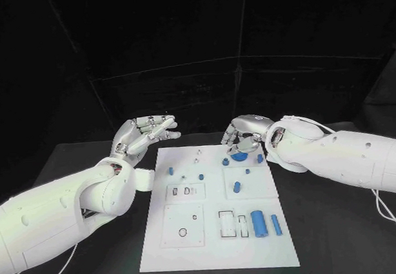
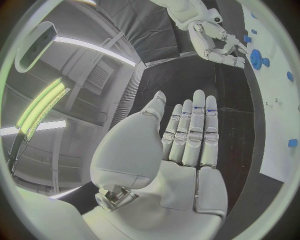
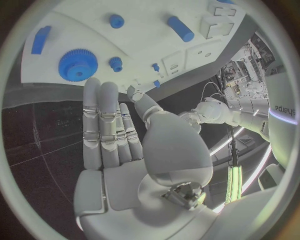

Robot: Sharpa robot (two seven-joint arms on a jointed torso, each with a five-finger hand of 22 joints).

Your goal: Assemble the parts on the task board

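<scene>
Two hands are held empty, fingers extended, at the far end of the task board on the bench: left hand beside its corner, right hand above a blue gear.

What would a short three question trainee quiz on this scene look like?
1. True or false: the left hand holds a blue part.
2. Which hand hovers by the blue toothed gear? A left, B right.
3. Fill in: the large blue cylinder lies on the white task ____.

Key: 1 false, it is empty with fingers apart. 2 B, the right hand. 3 board.
</scene>
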